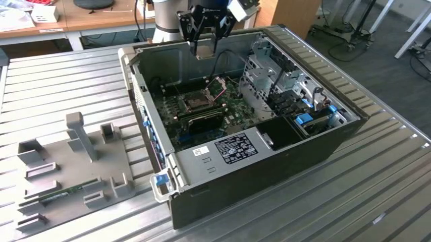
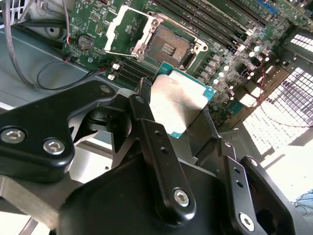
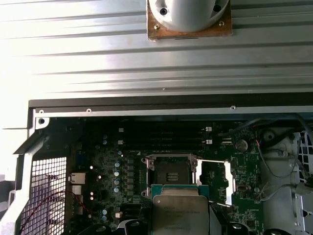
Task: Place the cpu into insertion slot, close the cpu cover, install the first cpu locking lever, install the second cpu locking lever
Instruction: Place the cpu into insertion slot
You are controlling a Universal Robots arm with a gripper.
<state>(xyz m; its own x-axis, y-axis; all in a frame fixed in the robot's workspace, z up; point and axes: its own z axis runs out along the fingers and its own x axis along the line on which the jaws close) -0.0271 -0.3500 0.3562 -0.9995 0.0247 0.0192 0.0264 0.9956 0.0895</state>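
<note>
The gripper [image 1: 204,53] clamps the cpu [image 3: 180,215] between its fingers, above the uncovered insertion slot [image 3: 172,174]; the cpu cover [image 3: 228,181] lies flipped open beside it.

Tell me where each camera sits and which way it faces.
Exterior view: off the arm, raised, looking down into the open computer case; the gripper hangs over its far wall.
First wrist view: on the arm, facing down across the insertion slot toward the arm's grey base; the cpu is nearest.
Second wrist view: behind the fingers, which clamp the cpu above the board; the cpu cover stands open.
Shared: both wrist views show the cpu and the empty insertion slot.
</note>
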